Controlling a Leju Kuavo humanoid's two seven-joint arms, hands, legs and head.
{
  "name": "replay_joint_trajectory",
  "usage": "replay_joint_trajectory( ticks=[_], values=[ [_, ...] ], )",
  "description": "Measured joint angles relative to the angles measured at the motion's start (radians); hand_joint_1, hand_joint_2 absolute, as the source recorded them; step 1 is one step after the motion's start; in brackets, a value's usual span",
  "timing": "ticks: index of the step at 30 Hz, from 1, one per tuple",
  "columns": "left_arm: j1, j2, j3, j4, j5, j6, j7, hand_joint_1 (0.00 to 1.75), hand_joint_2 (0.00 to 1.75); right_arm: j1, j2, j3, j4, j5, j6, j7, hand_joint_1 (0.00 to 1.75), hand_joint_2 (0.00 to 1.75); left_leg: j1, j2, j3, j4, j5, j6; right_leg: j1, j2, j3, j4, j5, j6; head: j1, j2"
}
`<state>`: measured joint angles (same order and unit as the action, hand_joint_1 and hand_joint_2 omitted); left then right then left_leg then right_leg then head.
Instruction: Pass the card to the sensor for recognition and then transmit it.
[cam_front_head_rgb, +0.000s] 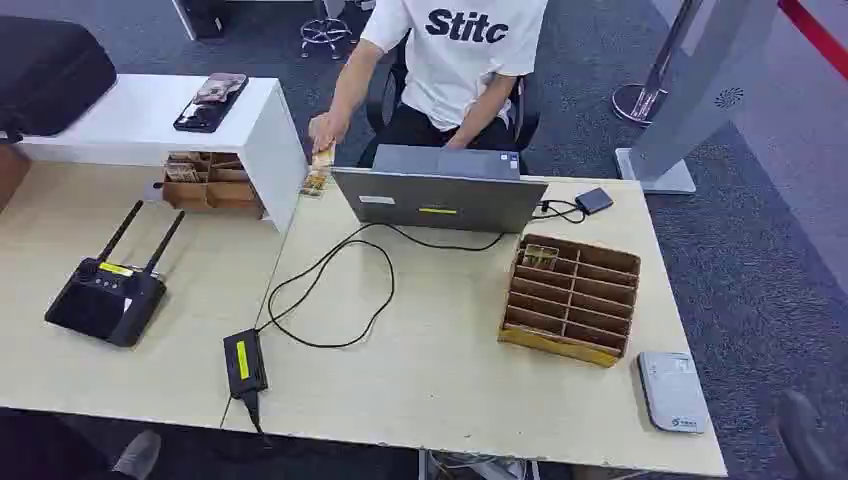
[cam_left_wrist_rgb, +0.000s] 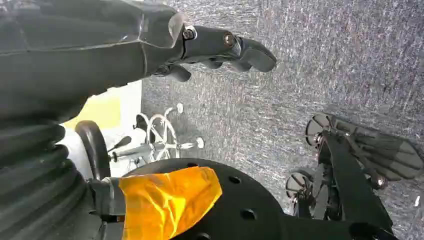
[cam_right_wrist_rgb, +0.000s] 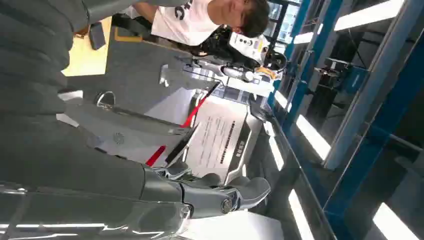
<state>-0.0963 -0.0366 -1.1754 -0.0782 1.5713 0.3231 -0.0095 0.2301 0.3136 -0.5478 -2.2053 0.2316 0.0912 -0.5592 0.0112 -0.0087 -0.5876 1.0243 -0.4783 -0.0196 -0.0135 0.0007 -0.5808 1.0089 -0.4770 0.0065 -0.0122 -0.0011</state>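
The table (cam_front_head_rgb: 430, 330) lay well ahead of both hands, neither of which had reached over it. On it stood a laptop (cam_front_head_rgb: 440, 198), a wooden rack (cam_front_head_rgb: 570, 300) with a few cards in its far corner slot, a black remote controller, a power brick (cam_front_head_rgb: 244, 362) and, nearest the right hand's side, a pale flat sensor (cam_front_head_rgb: 672, 390) at the table's near corner. A person (cam_front_head_rgb: 455, 60) sat behind the laptop, one hand (cam_front_head_rgb: 325, 130) holding a card (cam_front_head_rgb: 322, 158) at the far edge, well away from either set of fingers. The left hand (cam_left_wrist_rgb: 215, 47) hung over grey carpet, fingers loosely extended and holding nothing. The right hand (cam_right_wrist_rgb: 220, 192) was turned upward, its fingers apart and apparently bare, though the turned view made that hard to confirm. I judged the task had not properly started: no card was held and the sensor was untouched. The next move would call for lifting a hand over the table, taking a card, most likely from the rack or the person, then bringing it flat above the sensor.
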Motion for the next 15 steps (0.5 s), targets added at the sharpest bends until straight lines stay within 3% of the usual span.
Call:
replay_joint_trajectory(
  ticks=[11, 12, 13, 14, 15],
  values=[
    [0.0, 0.0, 0.0, 0.0, -0.01, -0.004, 0.0, 0.0, 1.75, -0.001, -0.001, 0.002, 0.0, 0.025, -0.023, -0.014, 0.0, 1.75, 0.0, 0.0, -0.002, 0.0, 0.0, 0.0, 0.0, 0.0, 0.001, 0.0, 0.0, 0.0, 0.0, 0.0],
    [0.001, 0.002, -0.001, 0.0, -0.029, -0.018, 0.0, 0.0, 1.75, -0.015, -0.018, 0.019, 0.008, 0.095, -0.091, -0.006, 0.0, 1.75, 0.0, 0.0, -0.004, -0.001, 0.0, 0.0, 0.0, 0.0, 0.002, 0.001, 0.0, 0.0, 0.0, 0.0],
    [-0.001, 0.005, -0.005, 0.0, -0.037, -0.031, 0.002, 0.0, 1.75, -0.054, -0.046, 0.057, 0.036, 0.204, -0.183, 0.044, 0.0, 1.75, 0.0, 0.001, -0.009, -0.001, 0.0, 0.0, 0.001, 0.001, 0.001, 0.001, 0.0, 0.0, -0.001, 0.0],
    [-0.005, 0.01, -0.008, 0.0, -0.039, -0.04, 0.006, 0.0, 1.75, -0.114, -0.085, 0.12, 0.085, 0.373, -0.264, 0.133, 0.0, 1.75, 0.0, 0.008, -0.006, -0.001, -0.002, -0.002, 0.0, 0.006, 0.0, 0.001, 0.001, -0.001, 0.0, 0.0],
    [-0.012, 0.015, -0.012, 0.0, -0.04, -0.044, 0.007, 0.0, 1.75, -0.155, -0.119, 0.181, 0.125, 0.559, -0.296, 0.186, 0.0, 1.75, 0.0, 0.01, -0.004, -0.001, -0.002, -0.002, 0.0, 0.009, 0.0, 0.001, 0.001, -0.001, -0.001, 0.0]
  ],
)
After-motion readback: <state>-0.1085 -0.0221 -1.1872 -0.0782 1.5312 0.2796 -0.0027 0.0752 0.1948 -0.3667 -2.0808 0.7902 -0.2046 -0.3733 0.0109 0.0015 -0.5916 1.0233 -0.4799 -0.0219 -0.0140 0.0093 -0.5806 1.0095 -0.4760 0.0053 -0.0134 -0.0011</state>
